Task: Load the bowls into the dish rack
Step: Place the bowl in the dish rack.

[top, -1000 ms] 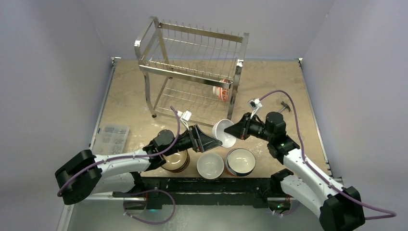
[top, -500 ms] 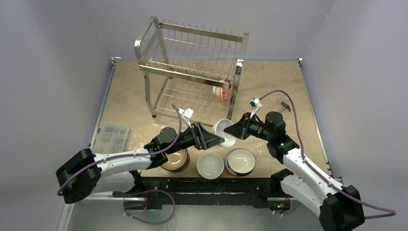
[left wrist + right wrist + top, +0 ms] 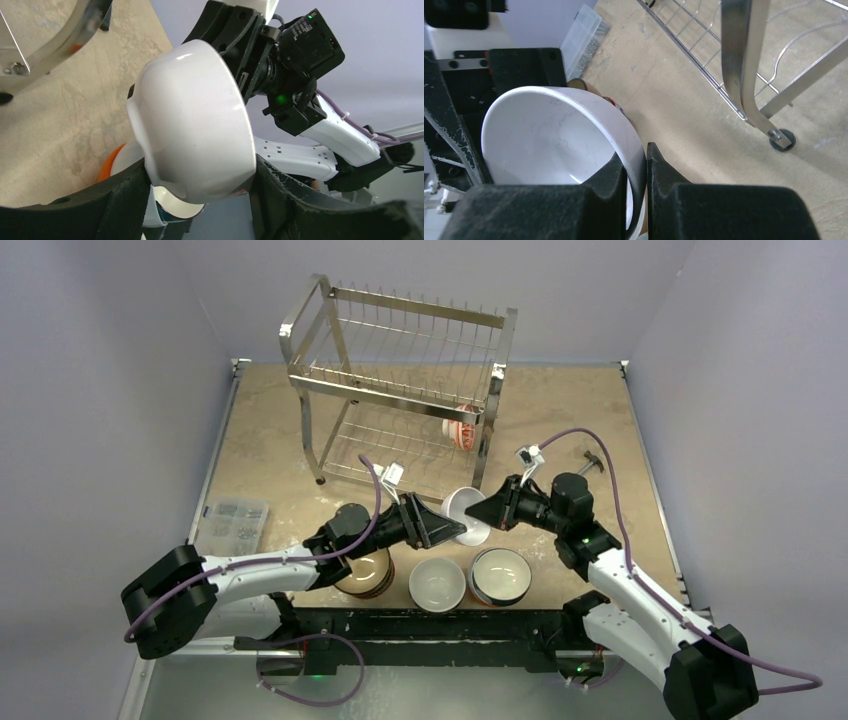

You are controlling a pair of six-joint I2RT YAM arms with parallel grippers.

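Observation:
A white bowl (image 3: 466, 513) hangs in the air between both arms, just in front of the dish rack (image 3: 400, 380). My right gripper (image 3: 480, 512) is shut on its rim (image 3: 636, 150), one finger inside and one outside. My left gripper (image 3: 452, 529) has its fingers (image 3: 125, 200) pressed against opposite sides of the bowl's outer wall (image 3: 195, 125). A red-patterned bowl (image 3: 462, 432) stands on edge in the rack's lower tier. On the table near the arm bases sit a brown bowl (image 3: 365, 573), a white bowl (image 3: 437, 583) and a blue-and-white bowl (image 3: 499, 575).
A clear plastic box of small parts (image 3: 232, 520) lies at the table's left edge. A small metal tool (image 3: 592, 462) lies at the right. The rack's leg and foot (image 3: 774, 135) stand close behind the held bowl.
My left gripper has moved right up to the white bowl and its jaws have narrowed onto the bowl's sides. The right arm has held still with the bowl.

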